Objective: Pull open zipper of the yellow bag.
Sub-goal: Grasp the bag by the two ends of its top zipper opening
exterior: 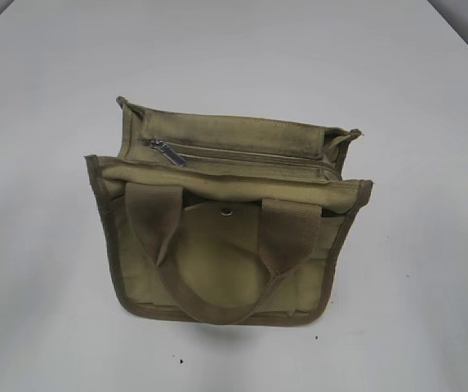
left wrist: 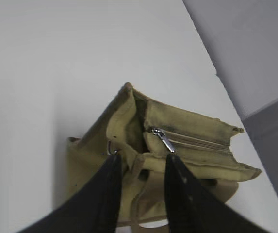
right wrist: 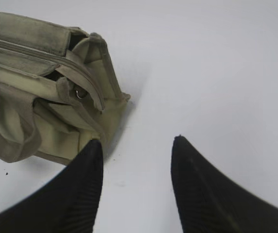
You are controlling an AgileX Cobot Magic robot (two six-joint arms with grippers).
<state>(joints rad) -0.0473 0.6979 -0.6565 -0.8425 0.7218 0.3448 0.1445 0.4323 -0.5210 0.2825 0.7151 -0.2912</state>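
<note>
Khaki canvas yellow bag (exterior: pixel 217 269) lies on the white bench (exterior: pixel 46 98), closed zipper (exterior: pixel 242 153) upward for reach; left hand (left wrist: pixel 141 160) and right hand (right wrist: pixel 136 145) hover parted, empty.

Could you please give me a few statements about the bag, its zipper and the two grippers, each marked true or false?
1. The zipper pull sits at the left end of its track in the exterior view. True.
2. The left gripper is clamped on the pull. False: it hangs open, short of the pull.
3. The bag lies on a white table. True.
4. The right gripper holds a handle. False: it is open over bare table beside the bag.
5. Both arms show in the exterior view. False: neither does.
</note>
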